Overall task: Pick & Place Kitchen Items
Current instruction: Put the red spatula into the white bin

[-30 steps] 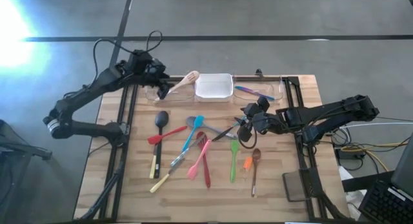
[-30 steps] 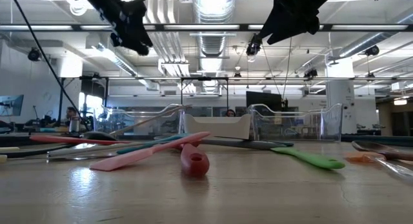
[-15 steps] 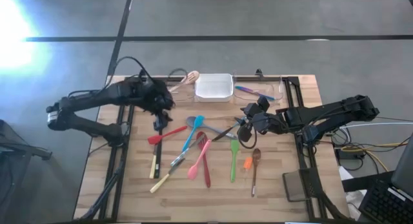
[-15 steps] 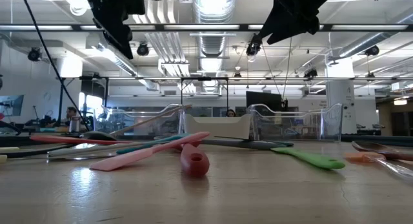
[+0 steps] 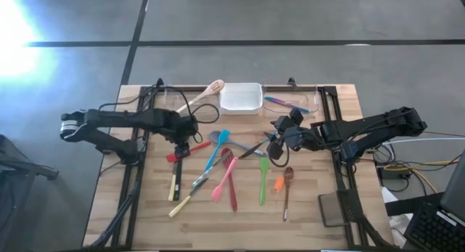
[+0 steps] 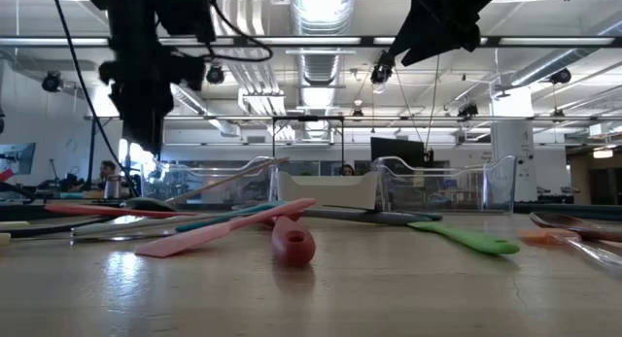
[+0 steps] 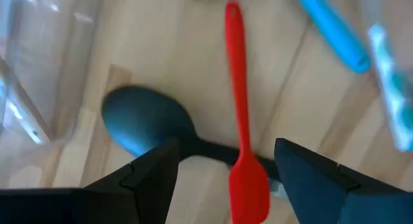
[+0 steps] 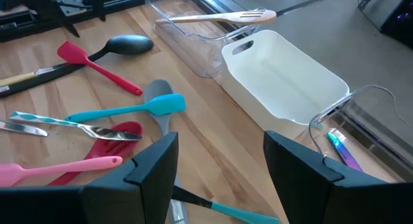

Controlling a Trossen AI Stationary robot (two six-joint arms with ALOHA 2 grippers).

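My left gripper (image 7: pixel 222 185) is open and hangs above the table's left part (image 5: pixel 183 133), over the bowl of the black ladle (image 7: pixel 145 124) and the red spatula (image 7: pixel 240 121), which lies across the ladle's handle. In the low view the left gripper (image 6: pixel 146 118) is clear of the table. My right gripper (image 8: pixel 219 185) is open and empty, held above the table's right middle (image 5: pixel 276 140). A teal spoon (image 5: pixel 216 147), a pink spatula (image 5: pixel 225 178), a green spoon (image 5: pixel 263 181) and a brown wooden spoon (image 5: pixel 288 190) lie flat on the table.
A white tray (image 5: pixel 241 97) stands at the far middle. A clear tray on its left holds a wooden spatula (image 5: pixel 211 88); a clear tray on its right holds a blue utensil (image 5: pixel 287 103). Knives (image 5: pixel 192 192) and a red spoon (image 5: pixel 231 190) lie toward the near edge.
My left gripper has gone from the far-left clear tray toward the near edge and down, and now hangs over the ladle's bowl and the red spatula. The wooden spatula has stayed in the clear tray. My right arm has kept still.
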